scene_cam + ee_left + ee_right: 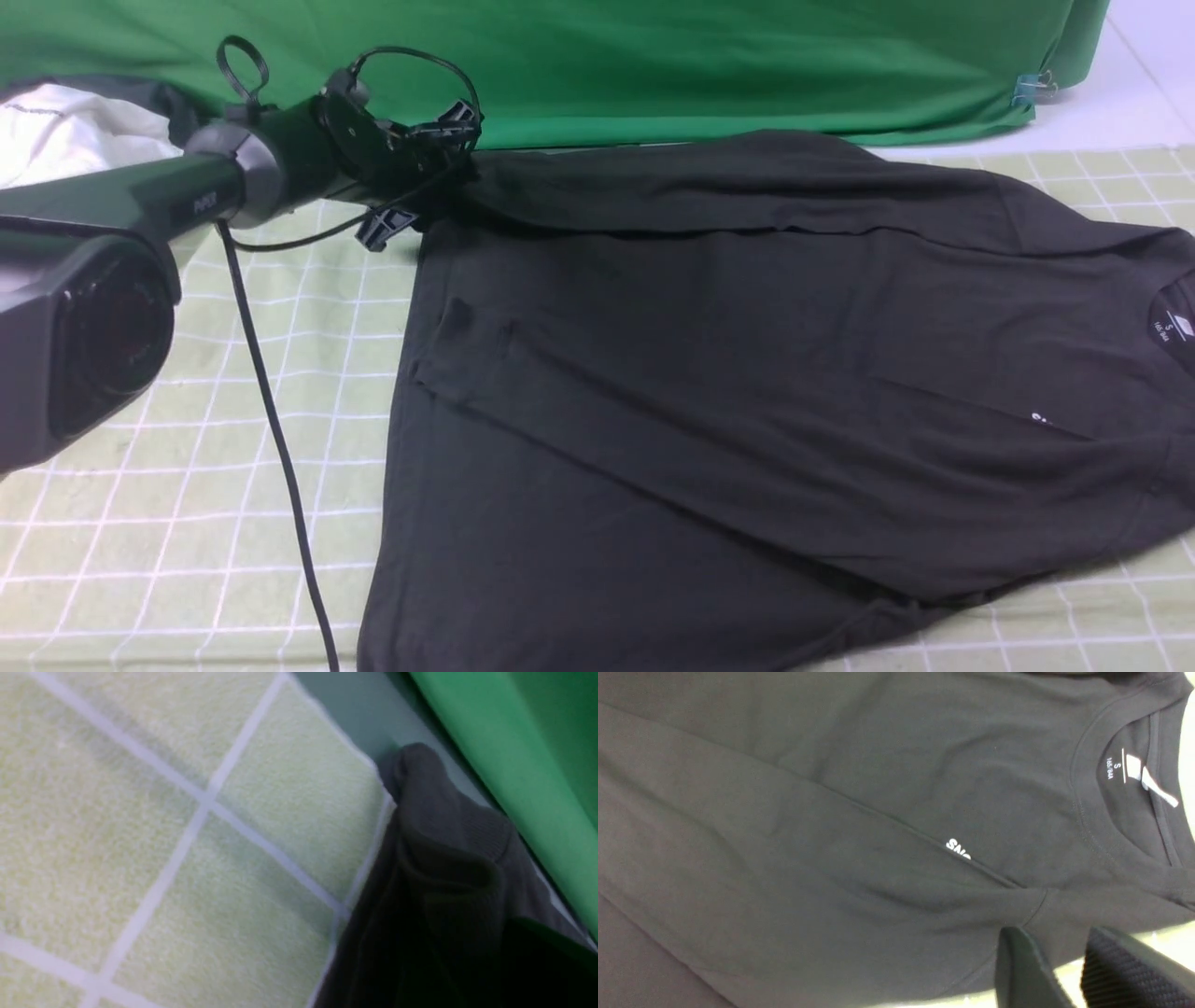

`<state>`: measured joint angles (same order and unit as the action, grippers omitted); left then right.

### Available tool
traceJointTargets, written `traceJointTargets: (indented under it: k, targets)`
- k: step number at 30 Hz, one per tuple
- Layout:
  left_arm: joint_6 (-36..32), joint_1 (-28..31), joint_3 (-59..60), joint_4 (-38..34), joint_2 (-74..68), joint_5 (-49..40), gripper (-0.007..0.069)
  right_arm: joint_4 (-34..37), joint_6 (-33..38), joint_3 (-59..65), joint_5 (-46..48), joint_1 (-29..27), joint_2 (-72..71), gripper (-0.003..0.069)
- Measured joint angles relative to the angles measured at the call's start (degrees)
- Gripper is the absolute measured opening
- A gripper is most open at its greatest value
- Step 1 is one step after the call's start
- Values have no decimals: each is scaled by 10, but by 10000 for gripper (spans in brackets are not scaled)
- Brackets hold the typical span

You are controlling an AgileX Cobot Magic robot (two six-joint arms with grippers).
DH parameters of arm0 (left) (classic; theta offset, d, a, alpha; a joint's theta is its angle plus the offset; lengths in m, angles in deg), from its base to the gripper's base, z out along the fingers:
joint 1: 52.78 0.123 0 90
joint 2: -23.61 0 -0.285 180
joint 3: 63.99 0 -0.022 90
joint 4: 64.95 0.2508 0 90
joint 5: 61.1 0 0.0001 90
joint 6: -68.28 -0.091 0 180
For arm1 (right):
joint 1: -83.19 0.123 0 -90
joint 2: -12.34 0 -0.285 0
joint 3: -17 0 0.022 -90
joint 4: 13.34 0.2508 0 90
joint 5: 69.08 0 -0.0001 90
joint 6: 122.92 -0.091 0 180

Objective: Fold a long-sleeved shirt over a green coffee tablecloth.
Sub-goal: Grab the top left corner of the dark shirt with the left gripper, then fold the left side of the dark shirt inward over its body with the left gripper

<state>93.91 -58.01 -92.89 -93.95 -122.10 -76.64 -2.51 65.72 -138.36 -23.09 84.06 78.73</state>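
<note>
In the front view, the long-sleeved shirt (747, 373) lay spread across the middle and right of the green coffee tablecloth (140, 523), one sleeve folded over its body and its white neck label (1178, 327) at the right edge. The left gripper (429, 163) sat at the shirt's far left corner, in front of a bright green backdrop cloth (653, 65); its jaws were about half open, but I could not tell whether they held fabric. A white garment (65, 131) lay at the far left. The left wrist view showed a bunched dark fold of the shirt (444, 858) at the tablecloth's edge (140, 812), with no fingers in sight. In the right wrist view, the right gripper (1055, 938) hovered near the shirt's shoulder (831, 812), its fingers (1022, 970) apart and empty, beside the partly hidden chest print (958, 849).
</note>
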Motion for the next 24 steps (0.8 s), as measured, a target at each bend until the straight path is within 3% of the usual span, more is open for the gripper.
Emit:
traceJointTargets:
  k: [3,5,14,19,20,23,24]
  targets:
    - [-8,0,0,1,0,-12,74,0,0,0,-2,0,0,199]
    - [-11,0,0,5,6,-20,33,0,1,0,-2,0,0,202]
    - [-23,0,1,23,93,-37,23,0,-4,0,-8,0,0,207]
    - [-10,0,1,23,160,-112,23,0,-6,0,-3,0,0,207]
    - [-2,-1,1,17,199,-166,23,0,-3,0,10,0,0,207]
    - [2,-9,1,17,233,-221,23,0,6,0,26,0,0,190]
    - [14,-18,2,26,257,-267,23,0,9,0,34,0,0,126]
